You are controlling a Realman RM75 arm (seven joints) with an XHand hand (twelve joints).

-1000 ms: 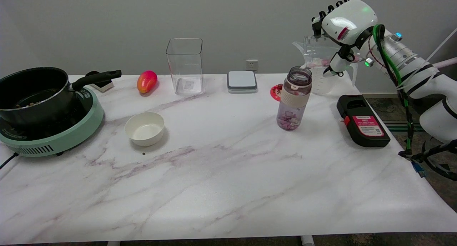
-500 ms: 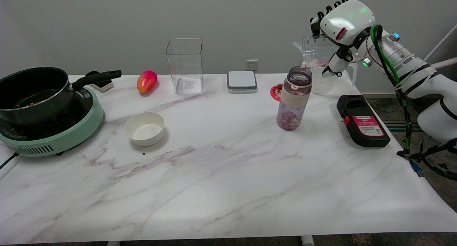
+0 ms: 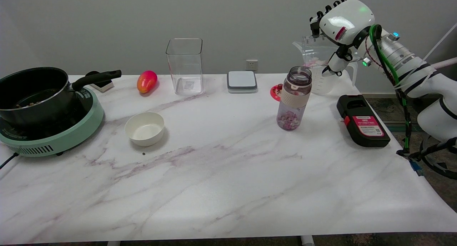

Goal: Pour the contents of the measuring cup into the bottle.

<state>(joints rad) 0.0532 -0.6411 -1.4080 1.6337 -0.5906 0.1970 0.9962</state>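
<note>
My right hand (image 3: pixel 339 28) is wrapped around the measuring cup (image 3: pixel 316 60), holding it in the air over the tabletop's far right corner, tipped with its spout toward the bottle (image 3: pixel 294 98). A few pink and white bits lie in the cup's low side by the spout, just above the bottle's open mouth and a little behind it. The bottle stands upright on the tabletop (image 3: pixel 214 174), right of its middle, with a heap of pink and white bits in its bottom. Just beside the bottle, toward the right edge, lies a black case (image 3: pixel 362 121) with a red label. Behind the bottle a small red disc (image 3: pixel 275 92) peeks out, and a grey scale (image 3: pixel 242 81) sits at the far edge near the middle. Left of that stand a clear tall container (image 3: pixel 185 65) and a red-yellow mango (image 3: pixel 146 81). A white bowl (image 3: pixel 144 128) sits left of the middle, and at the left edge a black pot (image 3: pixel 34 94) rests on a green cooker (image 3: pixel 64 135).
</note>
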